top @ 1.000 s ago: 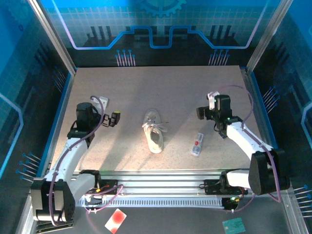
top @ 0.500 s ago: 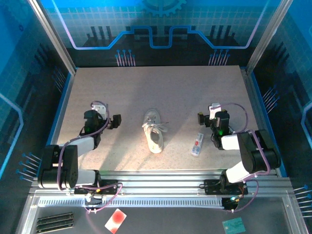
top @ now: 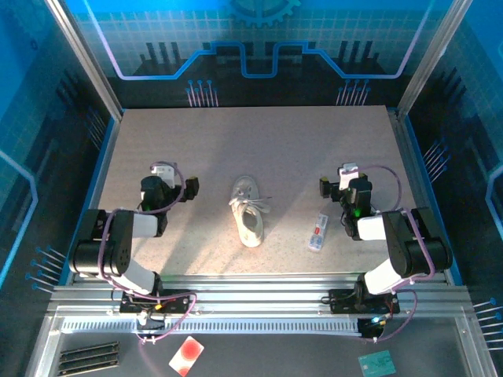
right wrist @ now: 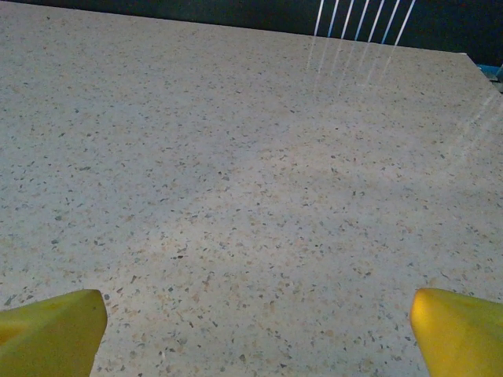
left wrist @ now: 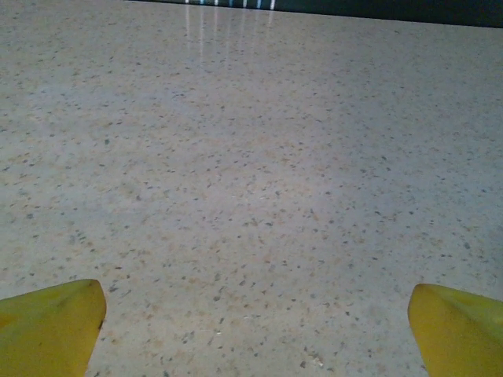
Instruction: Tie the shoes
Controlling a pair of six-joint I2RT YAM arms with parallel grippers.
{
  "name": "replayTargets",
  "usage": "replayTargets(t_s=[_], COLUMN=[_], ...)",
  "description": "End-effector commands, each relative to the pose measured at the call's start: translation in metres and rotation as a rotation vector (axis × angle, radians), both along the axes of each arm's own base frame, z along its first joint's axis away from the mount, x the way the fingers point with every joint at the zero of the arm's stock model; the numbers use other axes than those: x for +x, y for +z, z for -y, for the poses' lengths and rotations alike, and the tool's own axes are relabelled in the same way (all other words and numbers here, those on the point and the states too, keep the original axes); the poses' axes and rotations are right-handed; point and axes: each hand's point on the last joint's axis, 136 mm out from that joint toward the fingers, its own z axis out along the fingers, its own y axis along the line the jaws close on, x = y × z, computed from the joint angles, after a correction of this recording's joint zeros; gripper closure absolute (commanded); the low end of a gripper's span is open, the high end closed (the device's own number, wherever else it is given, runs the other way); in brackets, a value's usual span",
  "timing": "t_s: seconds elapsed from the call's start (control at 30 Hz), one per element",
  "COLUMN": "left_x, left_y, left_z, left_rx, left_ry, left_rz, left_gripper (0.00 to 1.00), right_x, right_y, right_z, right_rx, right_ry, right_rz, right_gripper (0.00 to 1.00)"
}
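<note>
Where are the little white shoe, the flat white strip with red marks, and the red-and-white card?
white shoe (top: 248,221): top external view, middle of its body.
flat white strip (top: 317,232): top external view, its middle, at the red marks.
red-and-white card (top: 186,355): top external view, its red patch.

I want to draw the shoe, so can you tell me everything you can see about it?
The sneaker is small, white and low-cut, with a pale sole. What it is made of is hard to tell from above. Its long thin white laces look loose, bunched across its middle, with one thin end trailing to the right. It lies lengthwise near the middle of the speckled table, touching only the tabletop.
</note>
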Motion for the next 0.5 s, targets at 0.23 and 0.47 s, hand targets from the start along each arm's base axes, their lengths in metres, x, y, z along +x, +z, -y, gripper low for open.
replayTargets(t_s=[0.23, 0.47], left_x=[0.0072, 0.0072], left_y=[0.0135, 0.0136], left_z=[-0.0037, -0.0038], left_rx=[0.008, 0.008], left_ry=[0.03, 0.03], left_rz=[0.066, 0.066], left_gripper=[0.01, 0.01], right_x=[0.0091, 0.0097], right_y=[0.0155, 0.0149], right_z=[0.0006, 0.0005], right_rx=[0.008, 0.018], right_ry=[-0.001, 0.006], right_rz=[0.057, 0.053], right_gripper=[0.0, 0.0])
